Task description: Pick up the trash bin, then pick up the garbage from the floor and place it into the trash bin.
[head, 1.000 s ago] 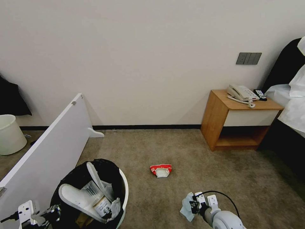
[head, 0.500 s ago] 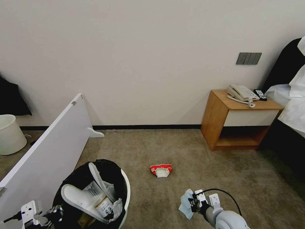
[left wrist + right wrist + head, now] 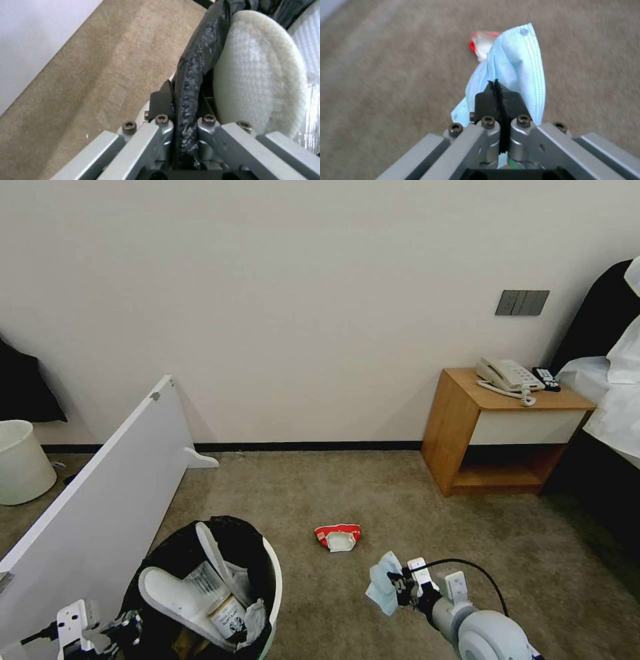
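Note:
The trash bin [image 3: 270, 573], white with a black bag liner, sits at the lower left of the head view with white slippers [image 3: 170, 597] and other litter inside. My left gripper [image 3: 130, 623] is shut on the trash bin's bag-covered rim [image 3: 188, 100], a slipper [image 3: 260, 75] just inside. My right gripper [image 3: 399, 583] is shut on a pale-blue face mask [image 3: 383, 583], held above the carpet floor [image 3: 400, 513] to the bin's right; the mask [image 3: 516, 70] hangs from the fingertips. A red-white packet [image 3: 338, 537] lies on the floor beyond, also visible past the mask as the packet [image 3: 478, 45].
A white board [image 3: 100, 500] leans along the left. A plain white bucket [image 3: 20, 460] stands at far left. A wooden nightstand [image 3: 497, 440] with a phone is at right beside a bed [image 3: 613, 400]. Black baseboard runs along the wall.
My right gripper with the mask has risen and moved left toward the bin. The trash bin and left gripper have shifted slightly right.

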`<state>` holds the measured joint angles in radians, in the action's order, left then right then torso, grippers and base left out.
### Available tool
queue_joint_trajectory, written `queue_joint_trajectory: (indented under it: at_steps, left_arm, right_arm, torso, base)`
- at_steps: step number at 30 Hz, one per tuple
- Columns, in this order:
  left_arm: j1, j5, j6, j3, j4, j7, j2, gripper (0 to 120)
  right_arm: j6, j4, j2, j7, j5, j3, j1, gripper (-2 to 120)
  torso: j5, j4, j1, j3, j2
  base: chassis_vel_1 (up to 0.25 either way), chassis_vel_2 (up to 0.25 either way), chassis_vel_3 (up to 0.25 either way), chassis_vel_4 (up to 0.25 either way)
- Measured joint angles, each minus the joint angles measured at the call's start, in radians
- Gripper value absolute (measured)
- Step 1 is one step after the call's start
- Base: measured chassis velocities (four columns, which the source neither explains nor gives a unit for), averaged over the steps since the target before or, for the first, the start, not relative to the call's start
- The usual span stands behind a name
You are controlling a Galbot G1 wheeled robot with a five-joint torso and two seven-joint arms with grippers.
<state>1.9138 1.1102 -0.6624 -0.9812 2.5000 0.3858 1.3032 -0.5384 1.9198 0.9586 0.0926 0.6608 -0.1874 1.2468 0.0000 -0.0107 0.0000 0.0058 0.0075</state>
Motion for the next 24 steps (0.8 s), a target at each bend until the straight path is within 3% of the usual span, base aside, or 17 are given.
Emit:
queue_joint_trajectory:
  at_steps: [11,24]
  left_arm:
    - [-0.006,-0.007,-0.001,0.043,0.0,0.002,-0.004,2]
    - [-0.009,-0.016,-0.001,0.053,0.0,0.003,-0.003,2]
  right_arm:
    - [0.03,0.131,-0.037,-0.023,0.105,0.0,-0.065,0]
    - [0.17,0.215,-0.051,-0.163,0.237,0.063,-0.226,0]
  torso:
    - [-0.0001,0.0,0.0,0.0,0.0]
    - [-0.0001,0.0,0.0,0.0,0.0]
  base:
    - [0.0,0.0,0.0,0.0]
    - [0.0,0.0,0.0,0.0]
